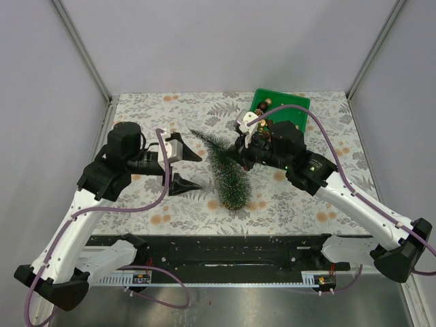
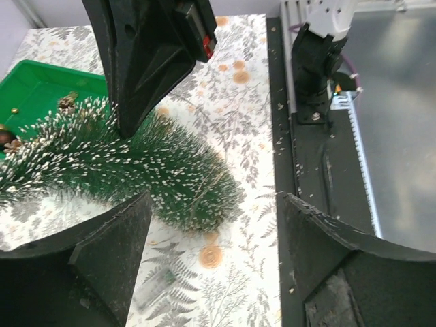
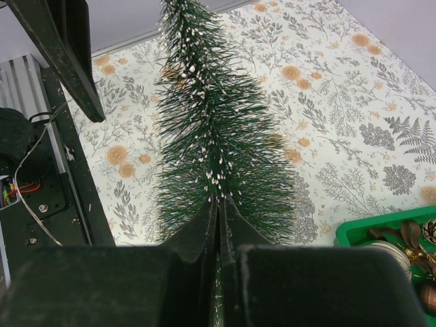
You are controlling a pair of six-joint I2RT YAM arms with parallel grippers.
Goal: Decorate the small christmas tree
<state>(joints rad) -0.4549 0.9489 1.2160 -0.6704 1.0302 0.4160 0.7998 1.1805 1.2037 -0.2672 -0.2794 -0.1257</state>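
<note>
The small christmas tree (image 1: 225, 170) is a dark green bristly cone with white tips. It leans over the flowered tablecloth, tip toward the far left and wide end toward the near edge. My right gripper (image 1: 243, 154) is shut on its middle from the right; in the right wrist view the jaws (image 3: 219, 204) press together into the bristles of the tree (image 3: 211, 129). My left gripper (image 1: 189, 166) stands open just left of the tree with nothing between its fingers. In the left wrist view the tree (image 2: 143, 167) lies just beyond the left gripper (image 2: 216, 201).
A green plastic bin (image 1: 291, 103) holding ornaments (image 3: 409, 248) stands at the back right, behind the right arm. The black base rail (image 1: 218, 248) runs along the near table edge. Grey walls close in the left, right and back.
</note>
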